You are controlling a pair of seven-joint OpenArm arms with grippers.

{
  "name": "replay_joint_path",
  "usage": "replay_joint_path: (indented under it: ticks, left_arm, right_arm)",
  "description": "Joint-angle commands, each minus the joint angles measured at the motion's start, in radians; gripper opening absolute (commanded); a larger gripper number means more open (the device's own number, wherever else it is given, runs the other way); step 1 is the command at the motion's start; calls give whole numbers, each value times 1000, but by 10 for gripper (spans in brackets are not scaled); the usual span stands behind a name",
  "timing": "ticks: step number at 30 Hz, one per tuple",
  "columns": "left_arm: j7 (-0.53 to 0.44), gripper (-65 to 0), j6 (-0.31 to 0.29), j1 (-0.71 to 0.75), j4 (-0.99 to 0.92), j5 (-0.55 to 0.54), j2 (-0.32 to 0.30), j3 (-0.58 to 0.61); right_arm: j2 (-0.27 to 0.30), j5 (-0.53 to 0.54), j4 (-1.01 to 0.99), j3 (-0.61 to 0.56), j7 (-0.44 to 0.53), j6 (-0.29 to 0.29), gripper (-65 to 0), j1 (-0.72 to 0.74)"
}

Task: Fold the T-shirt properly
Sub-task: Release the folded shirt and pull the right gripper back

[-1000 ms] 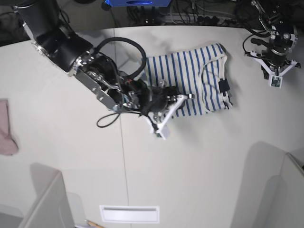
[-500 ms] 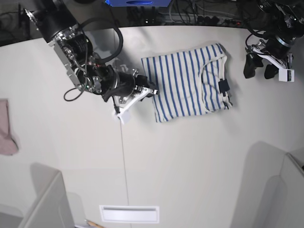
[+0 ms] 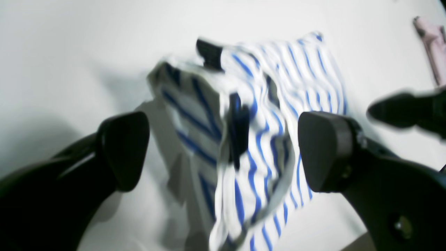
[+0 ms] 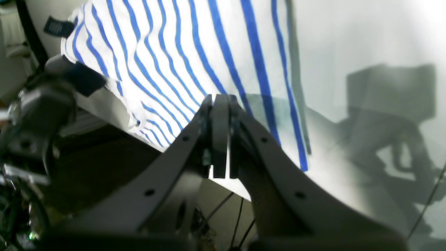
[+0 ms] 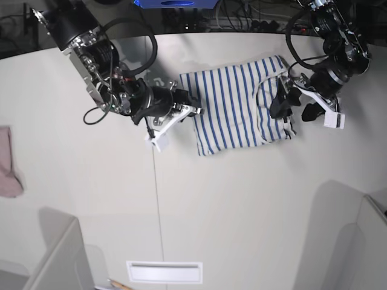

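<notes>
The T-shirt (image 5: 233, 106), white with thin blue stripes, lies folded into a rough rectangle on the table, collar and dark label tags (image 5: 284, 109) to the right. My left gripper (image 5: 296, 107) is open at the shirt's collar edge. In the left wrist view its fingers (image 3: 122, 150) stand wide apart around the blurred shirt (image 3: 258, 115) and a dark tag (image 3: 238, 129). My right gripper (image 5: 193, 111) is shut and empty at the shirt's left edge. In the right wrist view its closed tips (image 4: 220, 139) sit over the striped cloth (image 4: 181, 52).
A small pinkish cloth (image 5: 8, 163) lies at the table's left edge and also shows in the left wrist view (image 3: 432, 45). A white slot (image 5: 164, 272) sits near the front edge. Grey panels (image 5: 57, 260) stand at both front corners. Cables run along the back.
My left arm has swung in from the far right to the shirt's collar edge, open. My right gripper left the shirt's lower edge, pulled back left, and now sits at its left edge.
</notes>
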Motion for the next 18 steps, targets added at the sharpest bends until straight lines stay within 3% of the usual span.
replay_joint_path:
  ticks: [1,3,8,14,18]
  left_arm:
    - [-16,0,22,-17,-15,-20,-10,2]
    - [-16,0,74,-39,-71,-20,-12,7]
    - [-17,0,134,-79,-155,31,-18,79]
    - [-17,0,137,-102,-174,244,-10,154]
    - [-17,0,137,-103,-195,283,-13,163]
  right_arm:
    - [0,7,20,7,-1,9,-650,16]
    - [3,7,20,7,-1,9,-650,14]
    - [5,7,20,15,5,9,-650,-7]
    - [3,7,21,10,5,9,-650,-21]
    - [3,7,34,15,7,9,-650,-36]
